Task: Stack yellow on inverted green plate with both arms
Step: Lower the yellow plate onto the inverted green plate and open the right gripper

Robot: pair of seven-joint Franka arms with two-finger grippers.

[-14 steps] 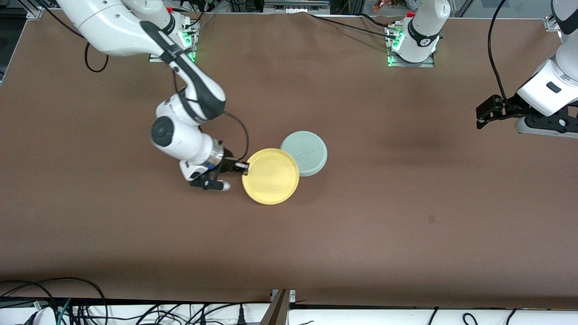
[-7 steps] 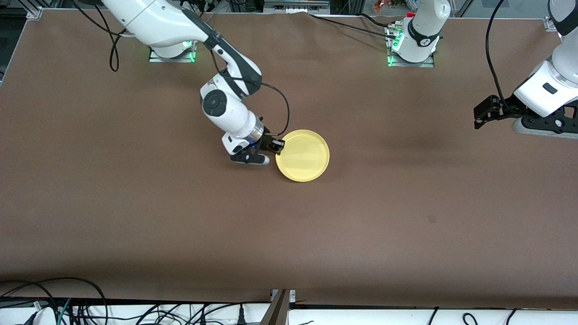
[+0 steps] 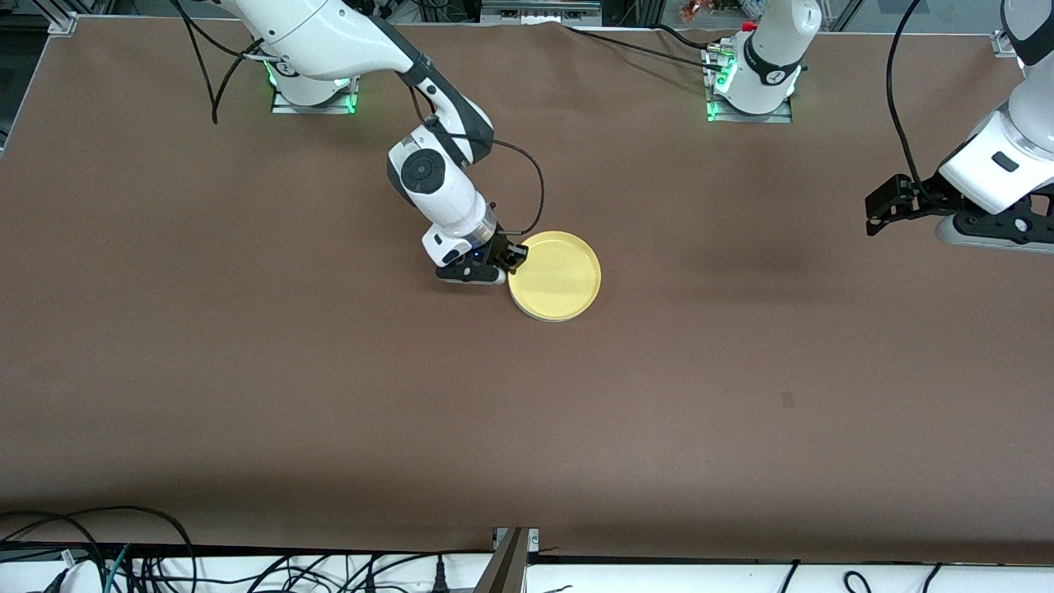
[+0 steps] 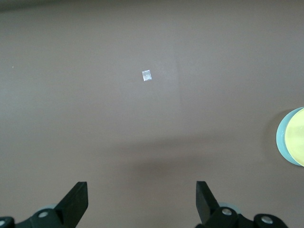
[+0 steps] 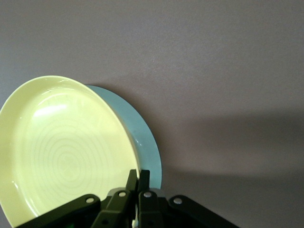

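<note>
The brown desk (image 3: 247, 395) carries the things near its middle, a little toward the edge where the arm bases stand. The right arm (image 3: 428, 173) reaches down to them, and the left arm (image 3: 1000, 161) waits over its own end of the desk. The yellow plate (image 3: 556, 276) sits directly above the inverted green plate (image 5: 142, 137), so only a thin green edge shows around it. The right end effector (image 3: 512, 257) is closed tight on the rim of the yellow plate, at the side toward the right arm's end. The left end effector (image 4: 141, 202) hangs over bare desk with its fingers wide apart and holds nothing. A small pale square mark (image 4: 147, 75) lies on the desk below it.
</note>
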